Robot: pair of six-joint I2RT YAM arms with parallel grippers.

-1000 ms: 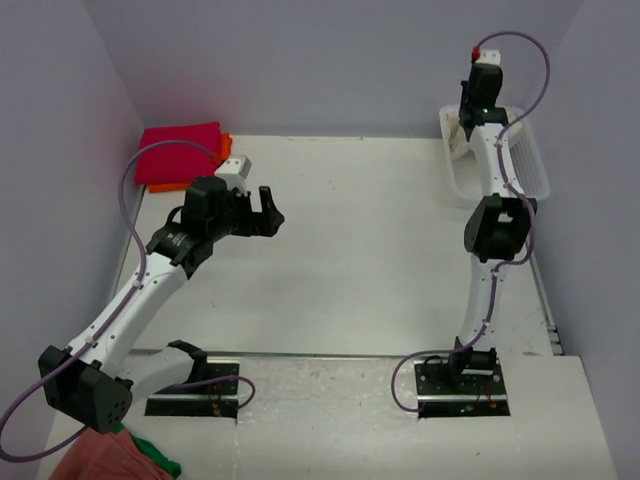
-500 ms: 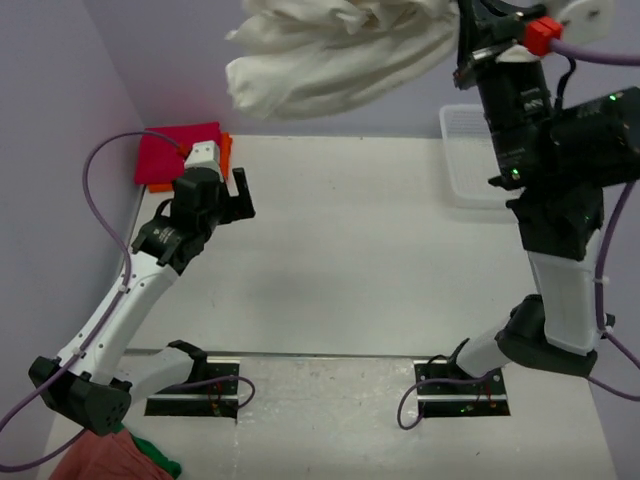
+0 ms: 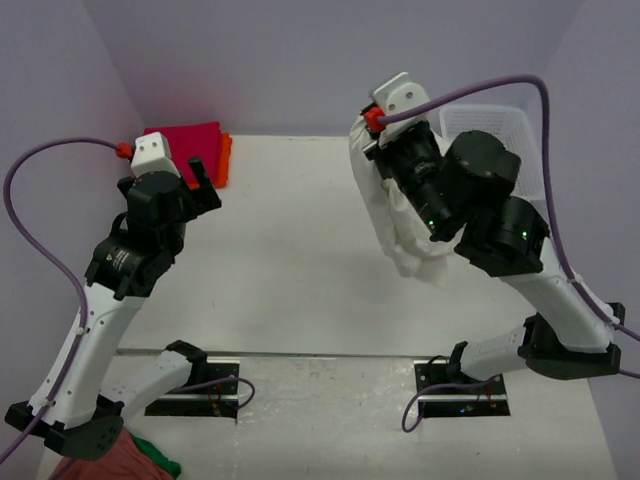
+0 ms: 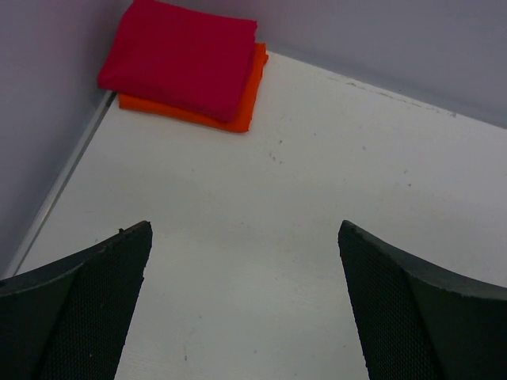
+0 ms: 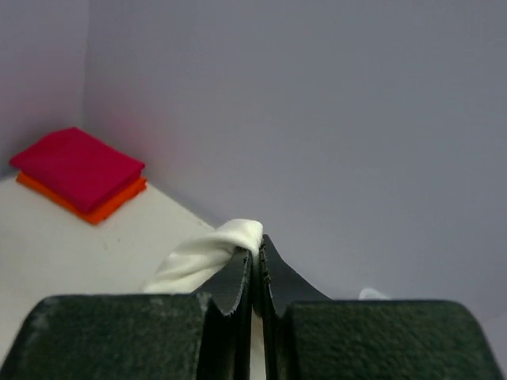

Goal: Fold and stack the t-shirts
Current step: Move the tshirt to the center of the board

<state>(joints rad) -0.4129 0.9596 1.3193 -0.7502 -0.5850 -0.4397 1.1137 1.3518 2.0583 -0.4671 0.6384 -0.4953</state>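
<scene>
A cream-white, wrinkly t-shirt (image 3: 398, 215) hangs bunched in the air over the right half of the table. My right gripper (image 5: 257, 247) is shut on a fold of that t-shirt (image 5: 207, 257) at its top. A folded magenta-red t-shirt (image 3: 185, 138) lies on a folded orange t-shirt (image 3: 225, 160) in the far left corner. In the left wrist view the magenta-red one (image 4: 182, 55) covers most of the orange one (image 4: 242, 103). My left gripper (image 3: 207, 180) hovers just in front of that stack, open and empty (image 4: 244, 229).
A white mesh basket (image 3: 505, 130) stands at the far right behind the right arm. A salmon-pink cloth (image 3: 100, 460) and a green cloth (image 3: 160, 464) lie off the near left corner. Walls close in the far and left sides.
My right arm rose from the basket with the cream-white t-shirt and swung it high over the table. The left arm drew back to the left, still open.
</scene>
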